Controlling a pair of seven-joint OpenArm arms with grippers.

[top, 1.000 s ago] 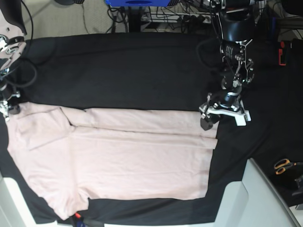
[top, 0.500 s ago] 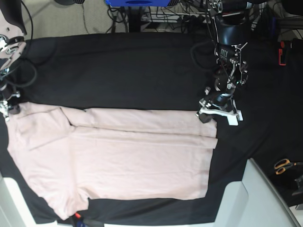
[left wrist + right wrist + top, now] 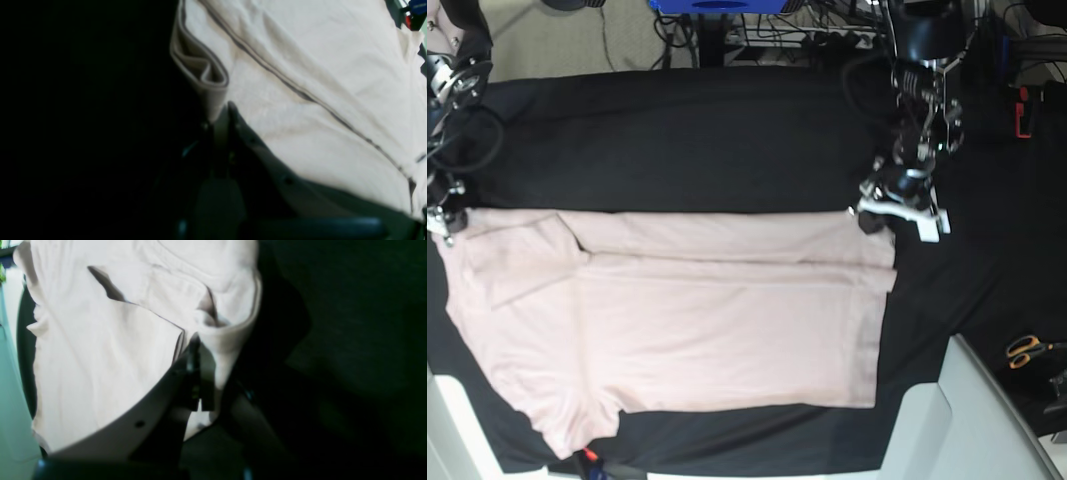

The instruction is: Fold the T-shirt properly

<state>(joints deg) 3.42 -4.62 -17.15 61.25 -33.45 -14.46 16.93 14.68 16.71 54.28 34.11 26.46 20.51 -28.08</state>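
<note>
The pale pink T-shirt [image 3: 687, 310] lies spread flat on the black cloth [image 3: 707, 140], its far long side folded over. My left gripper [image 3: 872, 221] is at the shirt's far right corner. In the left wrist view it [image 3: 221, 115] is shut on the folded hem of the shirt [image 3: 300, 66]. My right gripper [image 3: 446, 228] is at the far left corner by the sleeve. In the right wrist view it [image 3: 196, 348] is shut on the edge of the shirt [image 3: 100, 356].
Orange-handled scissors [image 3: 1027, 350] lie at the right on the cloth. A red item [image 3: 1023, 112] sits at the far right. A white table corner [image 3: 972, 420] shows at the lower right. Cables and equipment lie beyond the far edge.
Both grippers have moved toward the far side with the shirt's edge. The whole shirt has shifted that way and slightly right, and lies flatter and more stretched.
</note>
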